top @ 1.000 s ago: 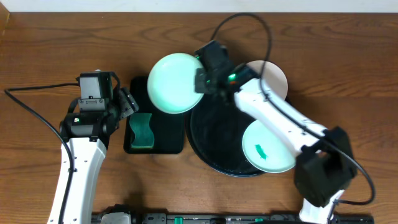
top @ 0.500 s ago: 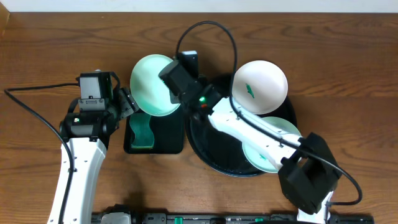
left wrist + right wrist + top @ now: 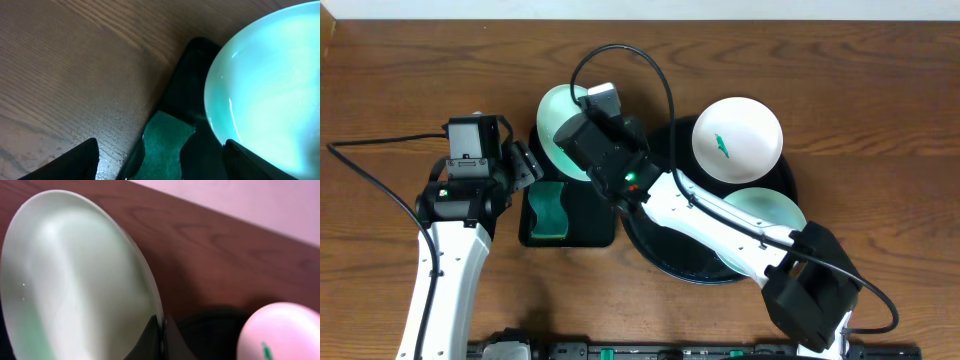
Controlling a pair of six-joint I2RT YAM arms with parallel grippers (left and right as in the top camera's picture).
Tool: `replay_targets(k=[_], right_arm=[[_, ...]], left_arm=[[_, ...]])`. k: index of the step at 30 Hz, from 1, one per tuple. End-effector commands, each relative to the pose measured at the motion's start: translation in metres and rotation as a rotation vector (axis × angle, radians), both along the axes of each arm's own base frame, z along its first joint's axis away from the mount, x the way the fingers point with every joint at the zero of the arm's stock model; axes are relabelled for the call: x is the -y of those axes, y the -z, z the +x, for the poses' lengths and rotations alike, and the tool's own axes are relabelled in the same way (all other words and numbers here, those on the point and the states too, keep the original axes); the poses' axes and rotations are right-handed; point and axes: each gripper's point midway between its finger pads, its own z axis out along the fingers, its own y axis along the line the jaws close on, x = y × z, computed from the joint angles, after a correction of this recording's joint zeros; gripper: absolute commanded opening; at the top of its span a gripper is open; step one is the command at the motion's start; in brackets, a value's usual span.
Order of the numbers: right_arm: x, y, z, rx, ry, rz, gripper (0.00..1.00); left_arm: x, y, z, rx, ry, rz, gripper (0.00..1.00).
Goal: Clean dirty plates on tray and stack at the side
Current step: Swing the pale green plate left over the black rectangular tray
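Right gripper [image 3: 161, 338]: jaws closed together on the rim of a mint-green plate [image 3: 556, 116], which it holds off the surface, tilted steeply on edge. The plate hangs above the far end of the rectangular black tray [image 3: 592, 226], just left of the round black tray [image 3: 665, 250]; in the right wrist view its pale face is plain, with no mark visible. Left gripper [image 3: 526, 166]: jaws spread wide, nothing between them, placed at the left side of the rectangular tray and pointed toward the held plate, near it but not touching. Green sponge [image 3: 550, 208]: lies flat in the left half of the rectangular tray, below the raised plate. White plate [image 3: 740, 130]: rests flat at the far right edge of the round tray, partly past its rim, with a small green smear [image 3: 720, 145] near its centre. Second mint-green plate [image 3: 772, 214]: lies flat in the right part of the round tray, partly covered by the right arm; whether it touches the white plate cannot be told. Wooden table [image 3: 880, 100]: carries both trays side by side.
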Motion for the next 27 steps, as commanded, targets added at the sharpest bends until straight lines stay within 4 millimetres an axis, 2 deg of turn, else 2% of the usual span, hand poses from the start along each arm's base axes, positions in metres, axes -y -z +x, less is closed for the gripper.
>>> replay_targets(k=[1, 12, 19, 27], right_arm=[[-0.003, -0.021, 0.003, 0.093, -0.048, -0.136, 0.01], [-0.042, -0.061, -0.001, 0.287, -0.248, -0.322, 0.01], [-0.045, -0.092, -0.006, 0.417, -0.221, -0.483, 0.01], [-0.059, -0.101, -0.020, 0.466, -0.296, -0.620, 0.01]], left_arm=[[-0.004, -0.007, 0.003, 0.017, -0.012, 0.011, 0.79], [-0.004, -0.007, 0.003, 0.017, -0.012, 0.011, 0.79], [-0.004, -0.007, 0.003, 0.017, -0.012, 0.011, 0.79], [-0.004, -0.007, 0.003, 0.017, -0.012, 0.011, 0.79]])
